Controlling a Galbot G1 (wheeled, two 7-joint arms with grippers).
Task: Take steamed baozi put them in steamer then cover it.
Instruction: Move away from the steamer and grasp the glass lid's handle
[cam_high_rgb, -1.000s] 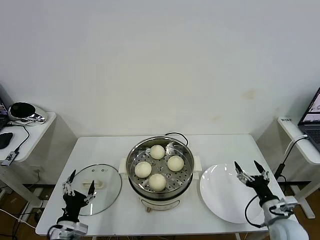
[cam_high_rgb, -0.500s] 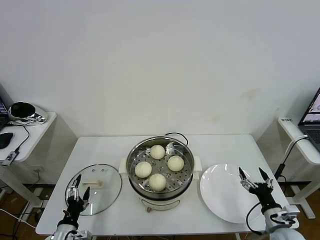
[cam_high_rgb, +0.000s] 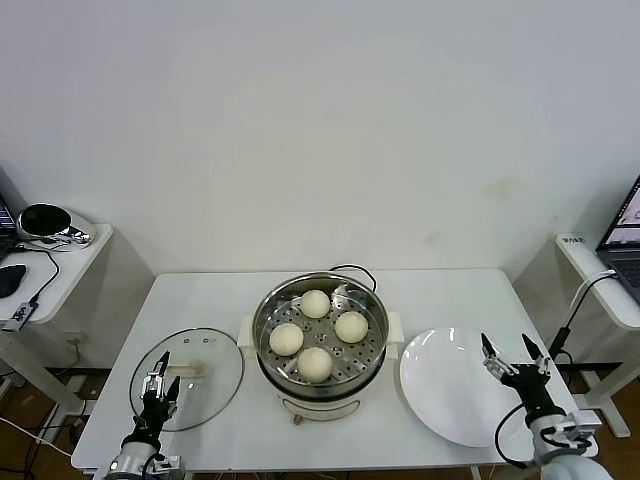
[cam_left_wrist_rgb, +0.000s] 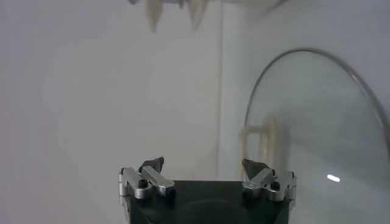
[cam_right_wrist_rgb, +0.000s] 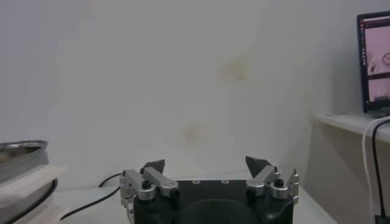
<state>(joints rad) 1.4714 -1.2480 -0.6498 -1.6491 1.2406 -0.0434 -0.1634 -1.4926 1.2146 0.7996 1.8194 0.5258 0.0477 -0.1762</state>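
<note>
Several pale steamed baozi (cam_high_rgb: 315, 303) lie on the perforated tray inside the shiny steamer (cam_high_rgb: 257, 328) at the table's middle. The steamer stands uncovered. Its clear glass lid (cam_high_rgb: 210, 390) with a cream handle (cam_high_rgb: 195, 369) lies flat on the table to the left. My left gripper (cam_high_rgb: 160, 385) hovers open over the lid's near edge, holding nothing; in the left wrist view it (cam_left_wrist_rgb: 203, 166) faces the lid (cam_left_wrist_rgb: 317, 134). My right gripper (cam_high_rgb: 513, 360) stands open and empty by the right rim of the white plate (cam_high_rgb: 445, 385). The right wrist view shows that gripper (cam_right_wrist_rgb: 206, 164) with the steamer (cam_right_wrist_rgb: 21, 152) cut off at the left edge.
The white table (cam_high_rgb: 440, 295) carries the steamer's black cable (cam_high_rgb: 350, 269) behind the pot. A low side table (cam_high_rgb: 60, 270) stands at far left. A shelf with a laptop (cam_high_rgb: 625, 240) and a hanging cable (cam_high_rgb: 572, 315) stands at far right.
The left gripper has come down and the right has barely moved, both staying open. The baozi, the lid and the plate have not moved.
</note>
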